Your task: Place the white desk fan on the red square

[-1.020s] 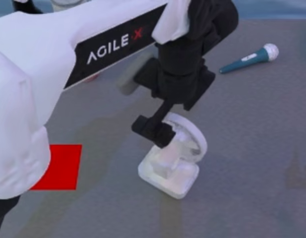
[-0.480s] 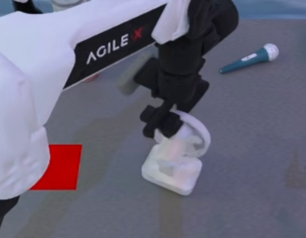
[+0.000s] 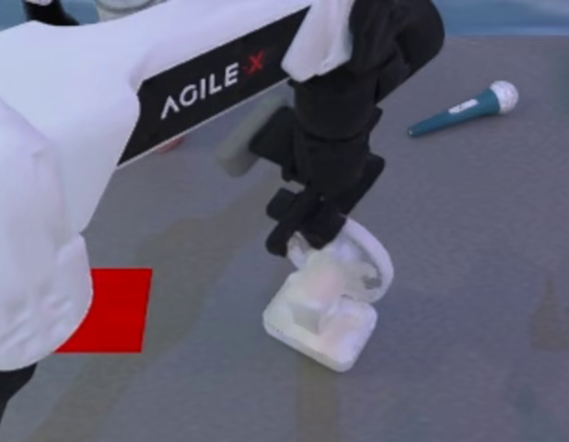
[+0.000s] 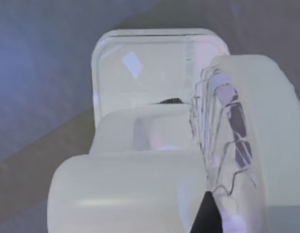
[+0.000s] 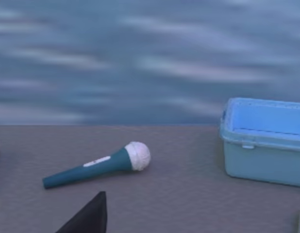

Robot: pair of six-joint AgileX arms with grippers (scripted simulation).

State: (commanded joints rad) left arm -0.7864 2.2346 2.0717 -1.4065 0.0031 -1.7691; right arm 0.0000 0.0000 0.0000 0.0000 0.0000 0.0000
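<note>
L gripper (image 3: 307, 235) clenched on white desk fan (image 3: 326, 295) near table centre; red square (image 3: 110, 310) well apart, left.

Open tabletop (image 3: 211, 304) between white desk fan (image 3: 326, 295) and red square (image 3: 110, 308), teal microphone (image 3: 461, 109) well aside.

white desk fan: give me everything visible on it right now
The small all-white plastic desk fan stands upright on the grey table, near the middle in the top view, well to the right of the flat red square patch and not touching it. It has a rounded square base, a chunky motor housing and a round grilled cage head; the plastic looks glossy and slightly translucent. The left arm's black hand is down on its top, at the housing beside the cage. The left wrist view shows the housing and cage from very near.
</note>
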